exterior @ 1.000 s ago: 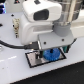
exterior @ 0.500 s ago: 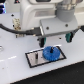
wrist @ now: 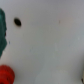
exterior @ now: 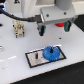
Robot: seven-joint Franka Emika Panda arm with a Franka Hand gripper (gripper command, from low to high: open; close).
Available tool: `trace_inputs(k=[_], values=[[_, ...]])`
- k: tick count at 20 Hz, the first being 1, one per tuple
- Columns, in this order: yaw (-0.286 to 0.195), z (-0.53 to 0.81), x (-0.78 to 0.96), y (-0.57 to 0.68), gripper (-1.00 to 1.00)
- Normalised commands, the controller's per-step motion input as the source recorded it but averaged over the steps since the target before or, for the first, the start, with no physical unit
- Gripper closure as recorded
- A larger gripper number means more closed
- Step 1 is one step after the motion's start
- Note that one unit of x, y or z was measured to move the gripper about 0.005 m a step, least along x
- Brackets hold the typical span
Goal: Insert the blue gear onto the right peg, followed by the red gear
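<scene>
Lifted clear since earlier, gripper (exterior: 41,30) hangs open, holding nothing | blue gear (exterior: 51,52) sits on plate (exterior: 31,59), seemingly over right peg | red gear (exterior: 67,24) at two o'clock | next: fetch red.

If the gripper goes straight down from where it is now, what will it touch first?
Probably bare white table. The gripper hangs behind the plate holding the blue gear, and the red gear lies beside it. Depth is unclear.
</scene>
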Motion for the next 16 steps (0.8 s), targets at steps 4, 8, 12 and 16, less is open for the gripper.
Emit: trace_inputs(k=[4,8,12,16], values=[[0.0,-0.03,-0.63,0.37,-1.0],[0.0,-0.03,-0.6,0.41,-1.0],[0.0,-0.04,-0.53,0.48,-1.0],[0.0,-0.05,-0.47,0.53,-1.0]])
